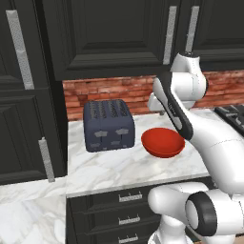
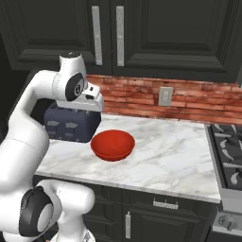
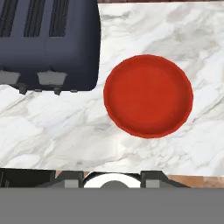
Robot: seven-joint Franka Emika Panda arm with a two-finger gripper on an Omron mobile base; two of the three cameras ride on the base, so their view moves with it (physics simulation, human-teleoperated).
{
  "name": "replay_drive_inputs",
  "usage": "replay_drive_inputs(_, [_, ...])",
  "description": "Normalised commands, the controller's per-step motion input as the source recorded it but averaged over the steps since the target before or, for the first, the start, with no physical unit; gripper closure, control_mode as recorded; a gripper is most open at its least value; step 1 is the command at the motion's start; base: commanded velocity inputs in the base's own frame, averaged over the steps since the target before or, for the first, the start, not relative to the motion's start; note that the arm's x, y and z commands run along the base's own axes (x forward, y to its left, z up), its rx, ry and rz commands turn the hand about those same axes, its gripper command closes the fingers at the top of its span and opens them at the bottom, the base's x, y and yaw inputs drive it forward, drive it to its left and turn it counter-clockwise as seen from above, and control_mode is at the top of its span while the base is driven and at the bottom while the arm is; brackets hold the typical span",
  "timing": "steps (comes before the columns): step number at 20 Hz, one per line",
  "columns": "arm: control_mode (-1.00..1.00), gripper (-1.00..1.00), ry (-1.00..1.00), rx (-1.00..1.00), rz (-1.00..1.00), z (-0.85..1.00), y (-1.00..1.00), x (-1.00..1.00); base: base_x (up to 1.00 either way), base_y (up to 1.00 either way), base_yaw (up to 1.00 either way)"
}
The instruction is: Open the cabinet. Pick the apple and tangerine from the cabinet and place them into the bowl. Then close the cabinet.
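Marble counter point(image 1: 109, 167) carried the red bowl point(image 1: 163, 141) just beside a blue-grey toaster point(image 1: 108, 125), black cabinet point(image 1: 114, 33) doors shut above (fruit unseen), gripper state impossible to tell.

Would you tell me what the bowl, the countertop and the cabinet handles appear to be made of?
Bowl: glossy red, likely glazed ceramic or plastic, given its soft sheen. Countertop: white with grey veining, looks like polished marble. Cabinet handles: speckled silver bars, probably brushed metal.

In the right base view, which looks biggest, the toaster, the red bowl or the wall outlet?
1. toaster, though the arm hides part of it
2. bowl, somewhat smaller
3. wall outlet, clearly smallest, though farther back
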Motion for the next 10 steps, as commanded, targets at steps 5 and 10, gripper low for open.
replay_drive_inputs(5, [-1.0,-1.0,-0.19,0.0,0.0,0.27,0.0,-0.15,0.0,0.0,0.0])
replay_drive_inputs(10, [-1.0,-1.0,-0.49,0.0,0.0,0.66,0.0,-0.41,0.0,0.0,0.0])
